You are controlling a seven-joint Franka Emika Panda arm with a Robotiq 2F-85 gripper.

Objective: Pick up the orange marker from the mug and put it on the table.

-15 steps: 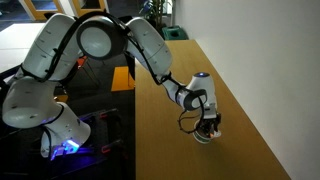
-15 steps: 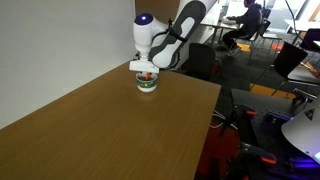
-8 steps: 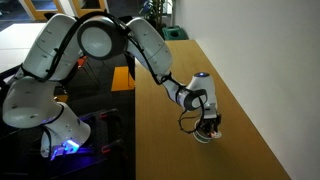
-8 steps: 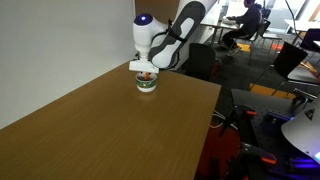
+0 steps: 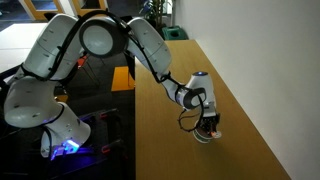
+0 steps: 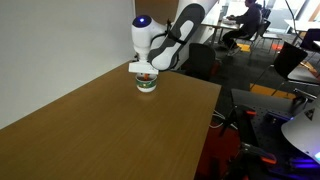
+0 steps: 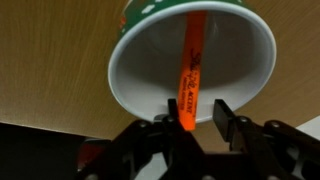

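Observation:
The mug (image 7: 150,70) fills the wrist view: a white rim, a pale inside and a green band. The orange marker (image 7: 190,75) stands in it and leans over the rim toward the camera. My gripper (image 7: 194,112) is open, with its two black fingers on either side of the marker's near end. One finger is against the marker and the other stands apart from it. In both exterior views the gripper (image 5: 208,124) (image 6: 146,71) points down just over the mug (image 5: 206,135) (image 6: 147,84) on the light brown wooden table (image 6: 110,130).
The table (image 5: 170,130) runs along a white wall. Its open edge drops to a floor with dark equipment, cables and a blue-lit base (image 5: 68,147). Office chairs and a seated person (image 6: 245,20) are in the background.

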